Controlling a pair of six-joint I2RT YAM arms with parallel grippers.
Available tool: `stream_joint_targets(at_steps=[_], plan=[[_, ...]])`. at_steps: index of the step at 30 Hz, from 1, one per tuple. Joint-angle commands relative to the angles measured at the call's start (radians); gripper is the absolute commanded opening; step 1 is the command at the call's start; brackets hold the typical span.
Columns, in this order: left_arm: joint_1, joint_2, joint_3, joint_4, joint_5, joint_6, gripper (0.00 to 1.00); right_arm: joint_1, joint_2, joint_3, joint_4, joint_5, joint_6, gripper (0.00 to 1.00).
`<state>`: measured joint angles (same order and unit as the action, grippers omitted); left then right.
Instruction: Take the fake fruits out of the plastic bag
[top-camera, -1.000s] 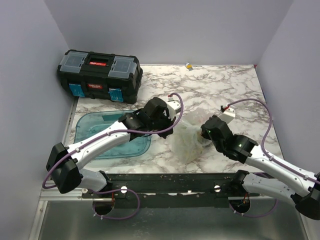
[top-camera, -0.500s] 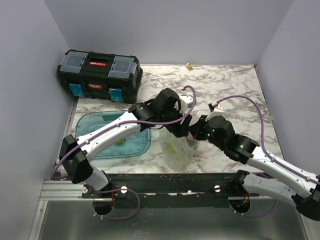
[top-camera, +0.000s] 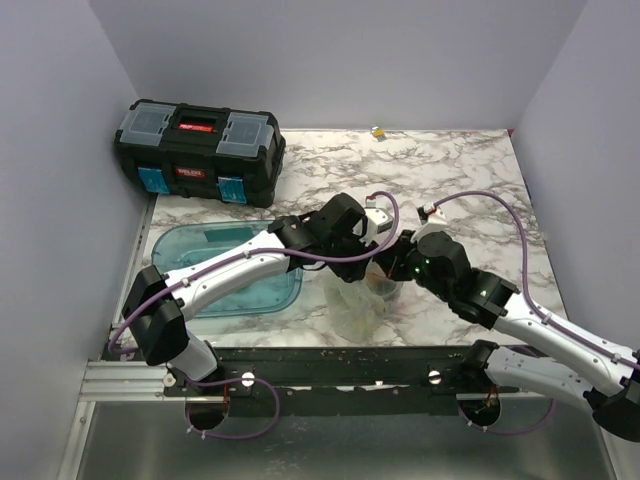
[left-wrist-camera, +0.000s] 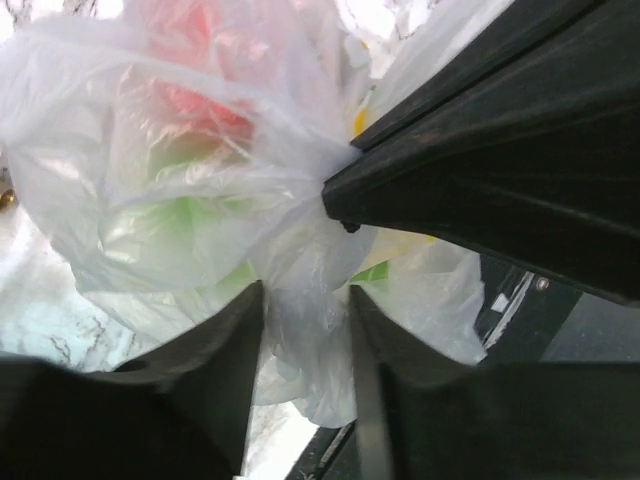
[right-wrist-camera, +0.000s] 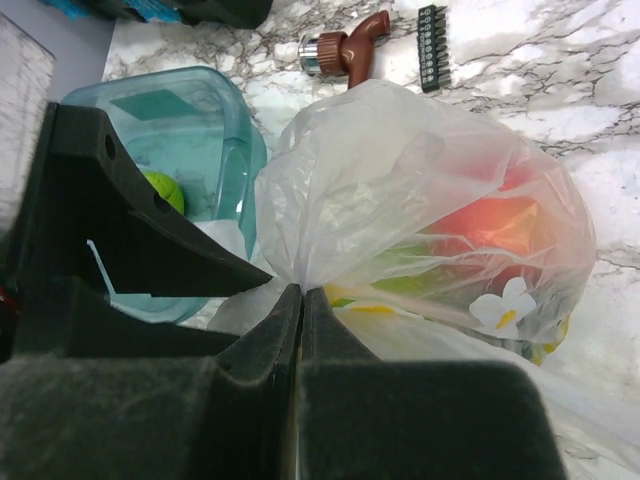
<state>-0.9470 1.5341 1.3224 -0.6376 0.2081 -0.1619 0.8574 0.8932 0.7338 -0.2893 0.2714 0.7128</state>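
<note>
- The plastic bag (top-camera: 355, 305), clear and crinkled, sits on the marble table (top-camera: 450, 170), lower centre of the top view, with its neck bunched.
- A red fruit (right-wrist-camera: 485, 225) and a green fruit (left-wrist-camera: 175, 215) show blurred through the film.
- The right gripper (right-wrist-camera: 301, 292) has its fingers pressed together, pinching the bag's neck.
- The left gripper (left-wrist-camera: 303, 300) has its fingers narrowly apart with film between them; whether they grip it is unclear.

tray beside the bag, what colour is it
The tray is translucent teal-blue; the right wrist view shows it best.
</note>
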Motion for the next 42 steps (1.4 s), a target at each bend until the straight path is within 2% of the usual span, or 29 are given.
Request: stream_joint_targets(at_steps=[1, 5, 7, 10, 15, 18, 20, 21, 23, 26, 28, 35, 38, 40, 41, 42], plan=[[-0.006, -0.008, -0.002, -0.053, -0.107, 0.019, 0.30, -0.001, -0.050, -0.007, -0.012, 0.120, 0.039, 0.01], [-0.006, -0.021, -0.002, -0.050, -0.111, 0.022, 0.16, -0.001, -0.060, 0.002, -0.099, 0.257, 0.088, 0.01], [-0.006, -0.029, -0.012, -0.041, -0.113, 0.028, 0.07, -0.001, -0.063, 0.008, -0.143, 0.316, 0.110, 0.01], [-0.006, -0.043, -0.021, -0.025, -0.113, 0.033, 0.00, -0.001, -0.062, 0.024, -0.204, 0.385, 0.129, 0.01], [-0.006, -0.057, -0.033, -0.007, -0.098, 0.036, 0.00, -0.001, -0.047, 0.059, -0.337, 0.500, 0.173, 0.01], [-0.006, -0.053, -0.034, -0.002, -0.094, 0.040, 0.00, -0.001, -0.059, 0.074, -0.355, 0.500, 0.164, 0.01], [-0.006, -0.047, -0.023, -0.007, -0.072, 0.035, 0.00, -0.001, -0.078, 0.074, -0.311, 0.412, 0.083, 0.01], [-0.006, -0.048, -0.026, -0.001, -0.056, 0.033, 0.00, -0.001, -0.092, 0.063, -0.252, 0.310, 0.014, 0.02], [-0.006, -0.058, -0.039, 0.018, -0.039, 0.034, 0.00, -0.001, -0.114, 0.054, -0.173, 0.118, -0.069, 0.13], [-0.006, -0.063, -0.048, 0.027, -0.047, 0.036, 0.00, -0.001, -0.145, 0.041, -0.122, -0.025, -0.041, 0.34], [-0.005, -0.066, -0.042, 0.027, -0.041, 0.035, 0.00, -0.001, -0.151, 0.020, -0.090, -0.080, -0.025, 0.45], [-0.006, -0.135, -0.097, 0.106, 0.006, 0.040, 0.00, -0.001, -0.052, -0.007, 0.008, -0.127, 0.016, 0.65], [-0.006, -0.131, -0.092, 0.103, 0.026, 0.039, 0.00, -0.001, 0.020, 0.006, 0.051, -0.137, 0.020, 0.66], [-0.006, -0.125, -0.089, 0.100, 0.034, 0.039, 0.06, -0.001, 0.070, 0.019, 0.061, -0.121, 0.033, 0.62], [-0.006, -0.126, -0.088, 0.100, 0.037, 0.039, 0.11, -0.001, 0.089, 0.026, 0.057, -0.094, 0.043, 0.54], [-0.006, -0.126, -0.088, 0.100, 0.038, 0.039, 0.18, -0.001, 0.102, 0.031, 0.045, -0.066, 0.060, 0.38]])
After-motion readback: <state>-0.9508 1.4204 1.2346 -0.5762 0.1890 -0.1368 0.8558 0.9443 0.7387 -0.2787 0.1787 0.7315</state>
